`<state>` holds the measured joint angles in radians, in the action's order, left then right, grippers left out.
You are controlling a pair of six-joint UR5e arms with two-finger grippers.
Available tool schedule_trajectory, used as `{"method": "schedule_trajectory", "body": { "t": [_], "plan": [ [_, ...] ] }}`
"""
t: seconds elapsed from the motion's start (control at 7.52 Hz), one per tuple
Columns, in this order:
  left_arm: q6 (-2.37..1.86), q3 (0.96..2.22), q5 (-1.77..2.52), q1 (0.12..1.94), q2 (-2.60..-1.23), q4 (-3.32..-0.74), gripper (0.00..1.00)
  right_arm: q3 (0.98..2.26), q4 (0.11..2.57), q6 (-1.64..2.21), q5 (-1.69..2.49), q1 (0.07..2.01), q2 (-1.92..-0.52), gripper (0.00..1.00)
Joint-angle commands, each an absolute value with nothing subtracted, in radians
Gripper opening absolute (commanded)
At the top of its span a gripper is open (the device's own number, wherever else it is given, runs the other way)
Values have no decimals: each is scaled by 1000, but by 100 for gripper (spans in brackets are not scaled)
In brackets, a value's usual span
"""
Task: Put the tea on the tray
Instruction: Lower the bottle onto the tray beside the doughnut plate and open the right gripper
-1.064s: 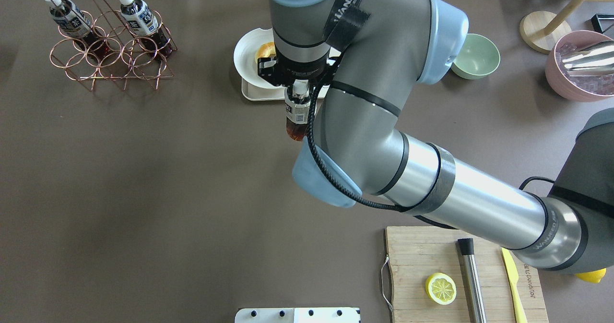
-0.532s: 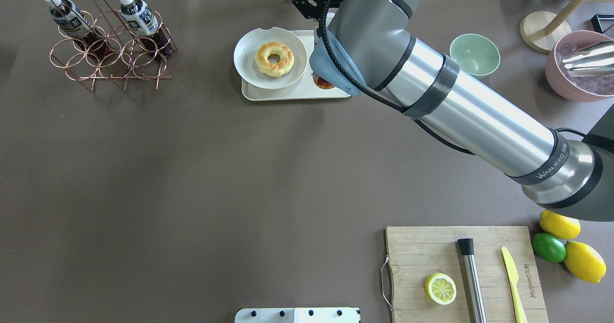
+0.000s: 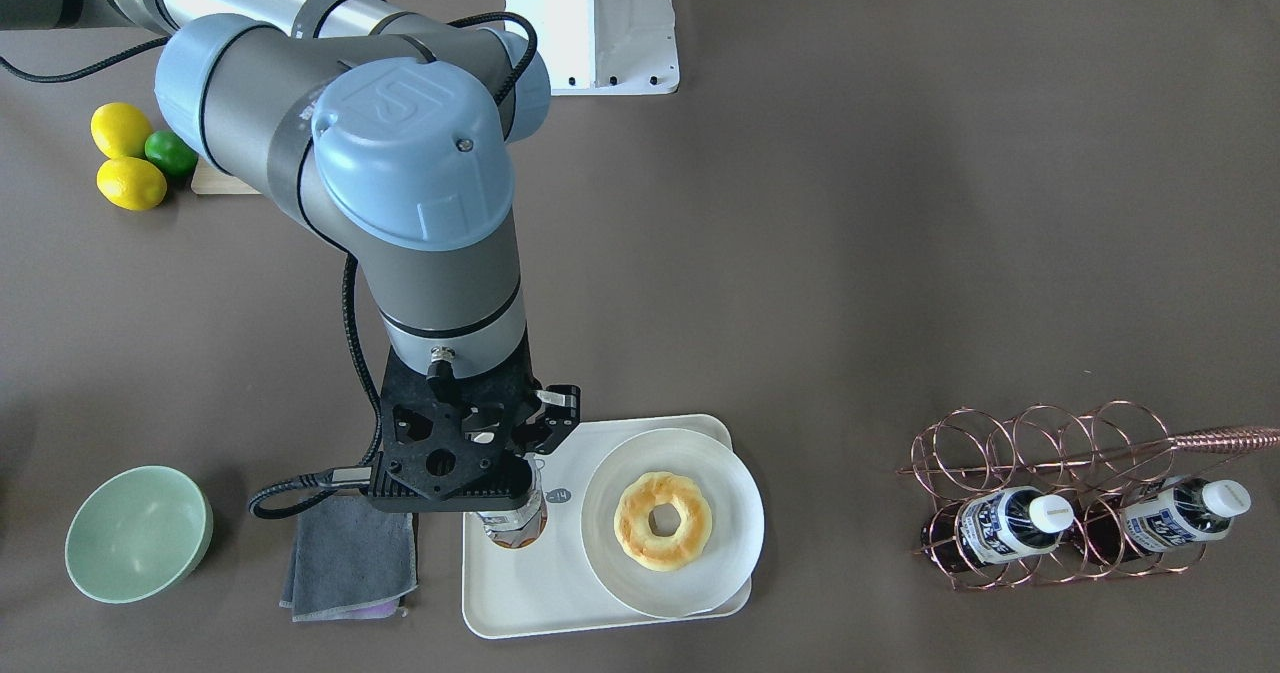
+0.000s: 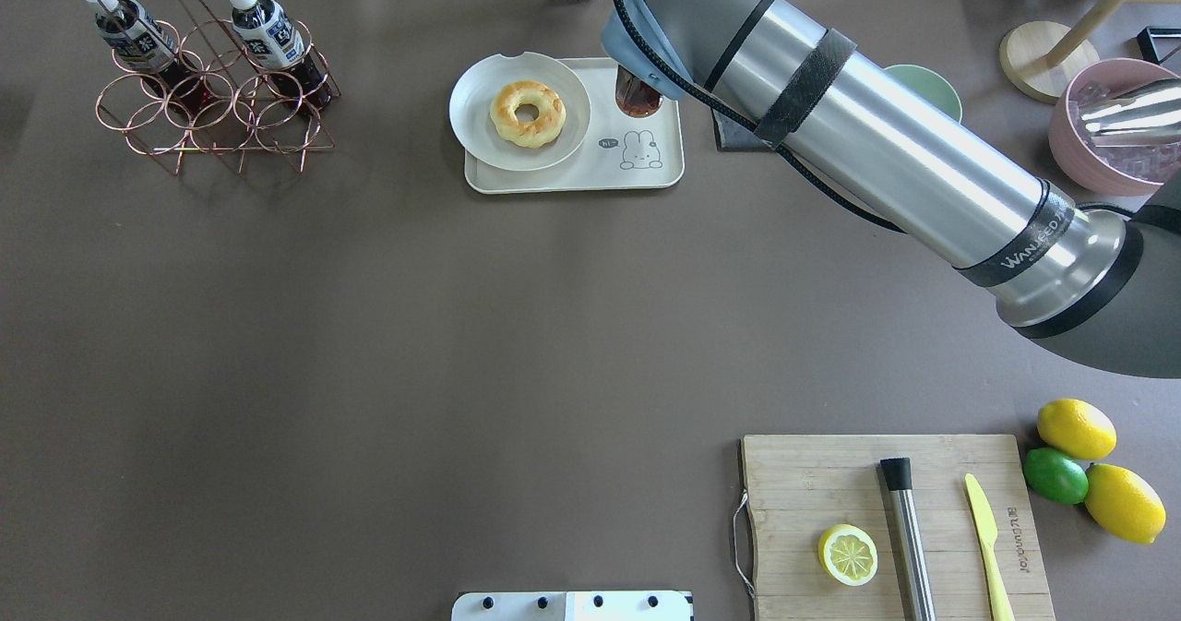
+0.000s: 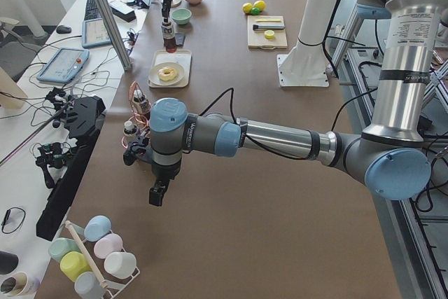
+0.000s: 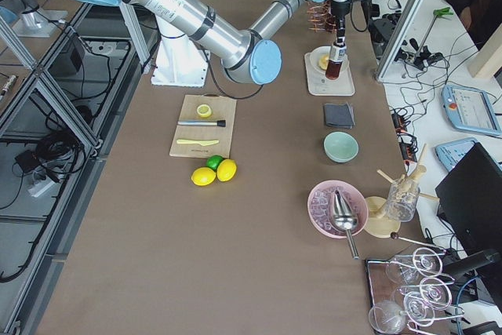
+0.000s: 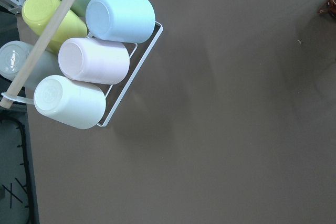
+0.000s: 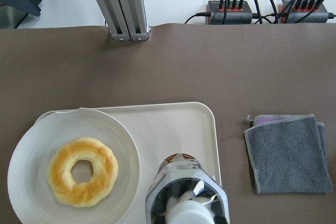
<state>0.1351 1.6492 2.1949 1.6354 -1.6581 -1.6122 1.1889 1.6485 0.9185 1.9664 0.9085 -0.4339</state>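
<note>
Exterior front-facing puts the right gripper (image 3: 508,498) at lower centre-left, pointing straight down with the tea (image 3: 517,525) under it; its fingers are hidden by the black body, yet the bottle hangs upright directly beneath, so I judge them closed on its neck. The tea is over the bare left part of the tray (image 3: 520,598) — the plate (image 3: 738,538) and its doughnut (image 3: 662,520) take the right part, which explains the spot; a grey cloth (image 3: 350,553) lies just left of the tray.

Overhead exterior: only the tea's brown base shows at top centre, above the rabbit drawing (image 4: 638,150), with the right arm (image 4: 904,178) covering the rest; two like bottles (image 4: 263,35) sit in the wire rack (image 4: 212,113) at upper left.

Exterior left: the left gripper (image 5: 155,196) hangs high above the table at centre-left, well apart from the tray; whether it is open I cannot tell.

Right wrist-mounted: cap and shoulders fill the lower centre, just inside the tray's right edge — whether the base touches the tray I cannot tell; letting go looks like the next step once it is seated.
</note>
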Motion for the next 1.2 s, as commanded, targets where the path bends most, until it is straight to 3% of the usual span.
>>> {"method": "schedule_trajectory", "body": {
  "t": [0.0, 1.06],
  "plan": [
    [135, 1649, 2194, 1635, -1658, -1611, 98, 1140, 1590, 910, 1956, 904, -443, 0],
    [138, 1634, 2194, 1634, -1670, -1612, 98, 1155, 1531, 907, 1957, 884, -491, 0]
  ]
}}
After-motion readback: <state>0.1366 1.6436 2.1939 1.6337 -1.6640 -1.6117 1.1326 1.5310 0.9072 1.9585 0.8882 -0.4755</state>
